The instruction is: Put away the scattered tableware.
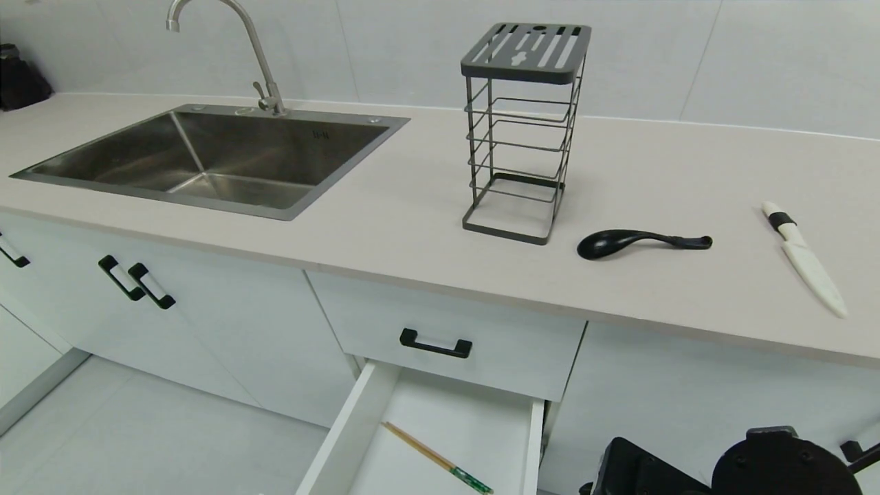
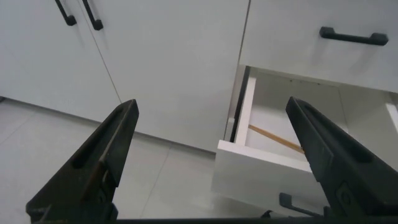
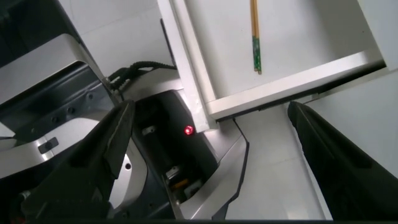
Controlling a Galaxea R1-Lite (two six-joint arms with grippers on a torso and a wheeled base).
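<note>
Head view of the table (image 1: 385, 213), with both wrist views looking down beside the open drawer (image 1: 338, 440).

**Step in hand.** Judged from the layout, the task is partly done. A pair of chopsticks (image 1: 437, 458) lies in the drawer below the table's near edge, while two pieces remain out on the table. The left jaws and the right jaws are both spread wide with nothing between them. Each hangs low in front of the cabinets, near the drawer and well apart from the table top.

**Next move.** An arm probably has to rise to table height and reach for one of the loose pieces. The right arm looks the nearer candidate. The black spoon (image 1: 641, 243) lies flat, so the jaws would need to come down from above and close across its slim handle. It could skid on the smooth surface.

**Task's things.**
- The spoon is glossy black, with its bowl to the left and its handle pointing right. It sits just right of the wire rack (image 1: 522, 137).
- The white knife (image 1: 804, 260) has a dark band near its far end. It lies at the right of the table, with its point towards the near edge.
- The rack stands upright, with a slotted top plate, and nothing shows inside it.
- The sink (image 1: 206, 155) is at the far left.
</note>
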